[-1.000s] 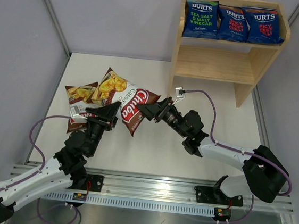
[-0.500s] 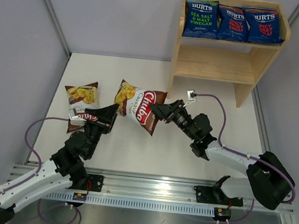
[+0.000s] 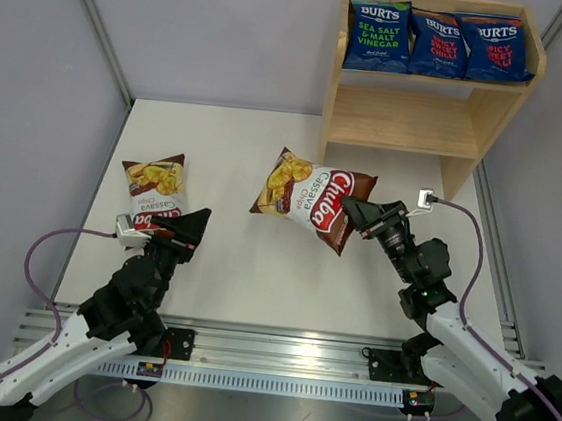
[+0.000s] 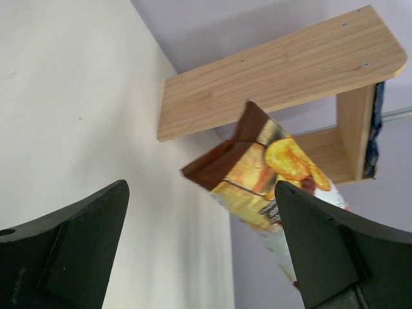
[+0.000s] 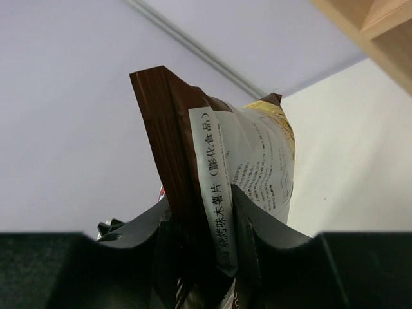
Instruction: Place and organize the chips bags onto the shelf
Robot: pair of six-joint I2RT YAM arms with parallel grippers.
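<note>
One Chuba bag (image 3: 308, 195), edge in right claw (image 3: 351, 214), seemingly clears shelf (image 3: 403, 123).

BURTS bags (image 3: 437, 43) atop shelf (image 3: 401, 121), Chuba bag (image 3: 312, 202) front-left

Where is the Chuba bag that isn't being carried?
Top view: the loose Chuba bag lies flat on the table's left side, just beyond the left hand.

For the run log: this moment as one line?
right gripper: shut on Chuba bag, airborne | left gripper: open | other Chuba bag: on table | BURTS bags: shelf top tier
</note>
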